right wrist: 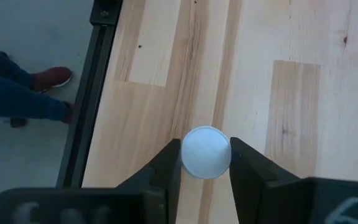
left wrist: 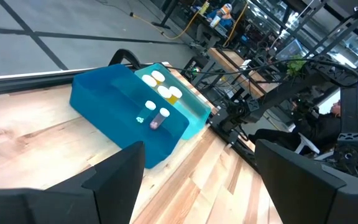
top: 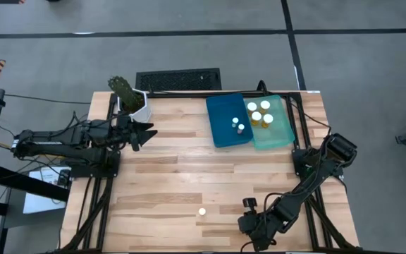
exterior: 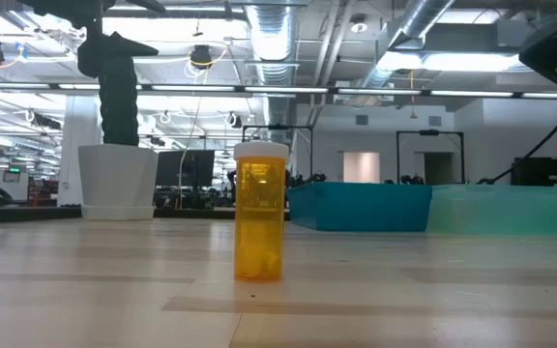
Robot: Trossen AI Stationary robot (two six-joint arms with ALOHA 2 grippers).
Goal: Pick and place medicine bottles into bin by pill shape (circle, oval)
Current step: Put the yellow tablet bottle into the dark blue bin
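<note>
One bottle (exterior: 260,212) stands upright on the worktop (top: 175,176), cap up; right gripper (right wrist: 205,163) is around the cap of another white-capped bottle, whether holding it cannot be told; left gripper (left wrist: 197,180) waits far-left, open.

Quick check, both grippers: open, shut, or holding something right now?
Left gripper: open, empty, waiting near the potted plant.
Right gripper: around the white cap of a medicine bottle, jaws part open; whether it is holding the bottle cannot be told.

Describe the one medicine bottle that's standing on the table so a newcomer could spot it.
On the light wooden table, look away from the blue bin and teal bin, toward the near edge. There an amber-yellow, white-capped medicine bottle stands upright, alone on bare wood; one other bottle has the right gripper around its cap, the rest sit inside bins.
</note>
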